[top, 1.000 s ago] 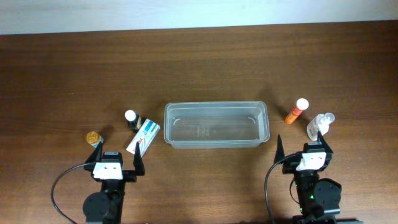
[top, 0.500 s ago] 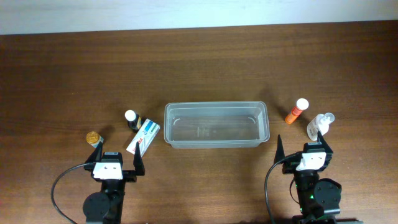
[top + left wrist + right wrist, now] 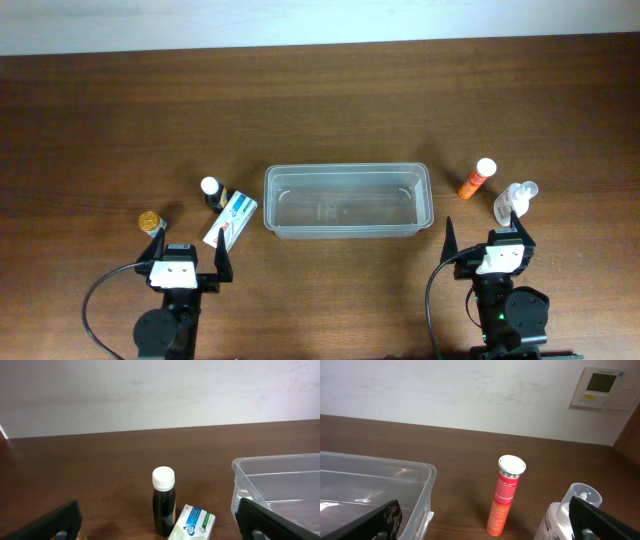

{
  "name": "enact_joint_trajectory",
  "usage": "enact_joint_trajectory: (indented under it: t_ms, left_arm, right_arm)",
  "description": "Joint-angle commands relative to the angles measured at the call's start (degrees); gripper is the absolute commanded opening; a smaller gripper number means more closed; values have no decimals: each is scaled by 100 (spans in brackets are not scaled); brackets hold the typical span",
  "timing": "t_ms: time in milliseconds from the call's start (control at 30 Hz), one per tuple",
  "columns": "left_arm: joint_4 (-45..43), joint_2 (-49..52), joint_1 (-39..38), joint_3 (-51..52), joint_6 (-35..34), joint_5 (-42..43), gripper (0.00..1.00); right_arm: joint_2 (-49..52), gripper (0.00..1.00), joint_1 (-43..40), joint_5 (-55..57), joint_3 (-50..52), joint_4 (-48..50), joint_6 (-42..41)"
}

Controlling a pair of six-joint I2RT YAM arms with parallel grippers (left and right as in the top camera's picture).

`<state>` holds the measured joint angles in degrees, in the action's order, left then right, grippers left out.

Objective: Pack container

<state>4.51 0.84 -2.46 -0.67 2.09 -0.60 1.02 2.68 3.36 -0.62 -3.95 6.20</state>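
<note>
Clear plastic forms the container [image 3: 347, 200], a long tub lying empty at the centre of the overhead frame on the brown wooden bench [image 3: 320, 90]. Nothing differs from the frame half a second ago: every item and both arms sit exactly where they were.

Left of the tub, a dark bottle with a white cap [image 3: 211, 192] stands upright, and a blue-and-white box [image 3: 231, 221] lies flat just beside it. A small gold-lidded jar [image 3: 150, 221] is further left.

Right of the tub, an orange tube with a white cap [image 3: 477, 179] stands near a clear pump bottle [image 3: 513, 201].

At the lower left of the frame the left jaws are spread wide with nothing between them, their black fingers [image 3: 52, 522] at the bottom corners of the wrist view. At the lower right the right jaws are likewise spread and empty, close to the pump bottle.
</note>
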Motion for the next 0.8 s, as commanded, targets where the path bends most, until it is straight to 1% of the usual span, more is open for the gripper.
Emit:
enact_joint_trajectory:
  t_ms: [0,200,333,467,667,767]
  left_arm:
    - [24,-55,-17,11,-35,83,99]
    - [15,-55,-11,11,-35,-2,99]
    - [2,-55,-11,11,-39,-76,99]
    - [-105,-55,-11,9,-39,-24,100]
    - [-136,-42,-11,-247,-37,-90,100]
    - [-144,105,-11,-498,-37,-293,99]
  right_arm:
    - [-17,98,-7,-13,31,-39,24]
    - [-17,99,-7,-20,31,-39,15]
    - [-17,98,-7,-13,31,-39,-658]
    - [-17,98,-7,-13,-17,-76,-778]
    - [70,98,-7,-7,-584,-417,-780]
    - [400,98,-11,33,-1084,-739,-872]
